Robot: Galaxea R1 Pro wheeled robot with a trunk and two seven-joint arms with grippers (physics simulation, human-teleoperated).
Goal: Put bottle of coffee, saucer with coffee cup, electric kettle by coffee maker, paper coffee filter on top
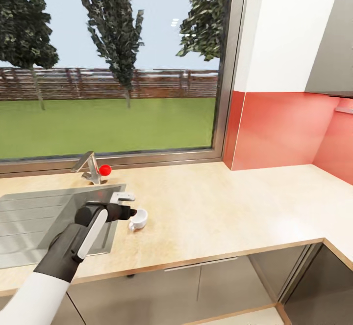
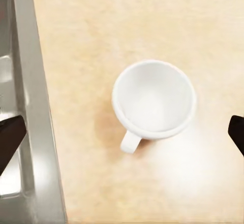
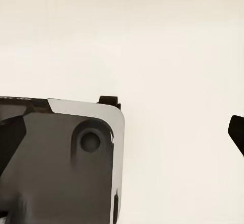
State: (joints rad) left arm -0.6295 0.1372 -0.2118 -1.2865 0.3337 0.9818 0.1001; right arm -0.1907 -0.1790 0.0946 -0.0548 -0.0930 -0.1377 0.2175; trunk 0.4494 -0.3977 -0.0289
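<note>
Your left pincer (image 2: pixel 122 132) hangs spread wide above the empty white cup (image 2: pixel 154 99) on the bench (image 2: pixel 127 21); right pincer's (image 3: pixel 122 132) fingers spread too.

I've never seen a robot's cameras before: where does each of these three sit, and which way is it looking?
Head view: on the robot's head, looking down over the countertop, sink and window; its left arm reaches in.
Left wrist view: near the left hand, looking down on the coffee cup; dark fingertips at the edges.
Right wrist view: near the right hand, facing a pale surface and a dark panel.
Shared: head and left wrist views both show the cup.
</note>
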